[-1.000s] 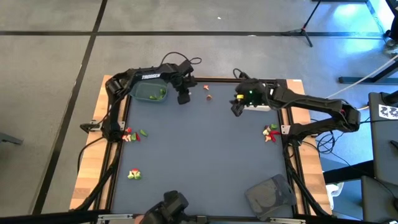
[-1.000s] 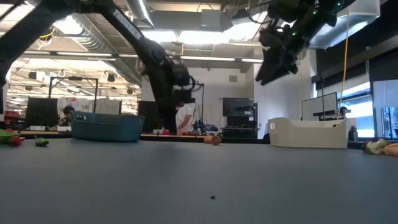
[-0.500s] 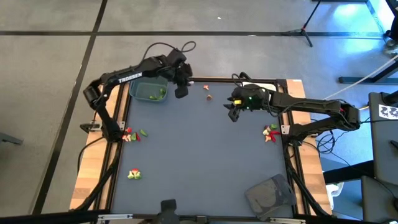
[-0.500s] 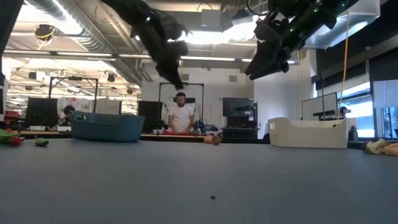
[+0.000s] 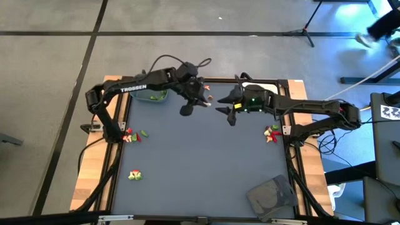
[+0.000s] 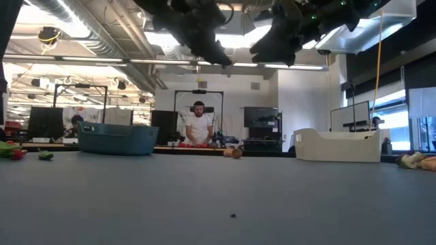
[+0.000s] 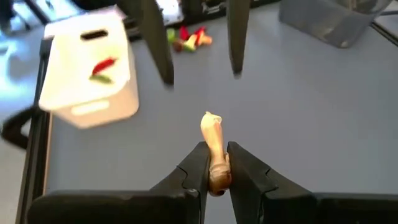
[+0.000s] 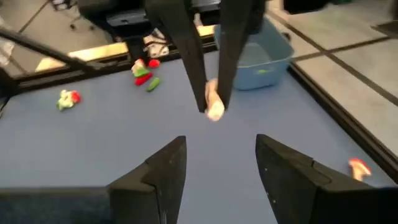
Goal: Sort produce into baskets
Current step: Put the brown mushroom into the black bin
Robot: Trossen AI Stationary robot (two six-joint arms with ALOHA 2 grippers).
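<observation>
Both arms have swung inward from the far edge of the table since a second ago: the left gripper [image 5: 185,110], then beside the blue-grey tub [image 5: 152,95], now hangs above the table's far middle, and the right gripper [image 5: 226,112] has left the white tub [image 7: 90,68] to face it there; the two stand close, tips toward each other, not touching; in the low view both hang high above the table [image 6: 218,197]; the left gripper's fingers [image 7: 194,175] are narrow, pinched on a pale tan piece of toy produce [image 7: 213,152] that sticks out past their tips; the right wrist view shows that same tan piece [image 8: 214,109] between the left arm's two fingers, with the right gripper's own fingers [image 8: 163,171] spread wide and holding nothing; the blue-grey tub sits at the far left corner with green pieces inside; the white tub sits at the far right corner, a red chili with a green stem [image 7: 103,67] lying in it; two small tan-and-red pieces [image 5: 209,93] lie near the far edge, between the tubs; a red and green cluster [image 5: 133,135] lies by the left edge; a yellow-green and red cluster [image 5: 134,175] sits nearer the near left corner; another mixed cluster [image 5: 272,133] lies by the right edge; the dark grey tray [image 5: 272,195] rests at the near right corner; a person in a white shirt [image 6: 199,128] stands in the room beyond the far edge.
</observation>
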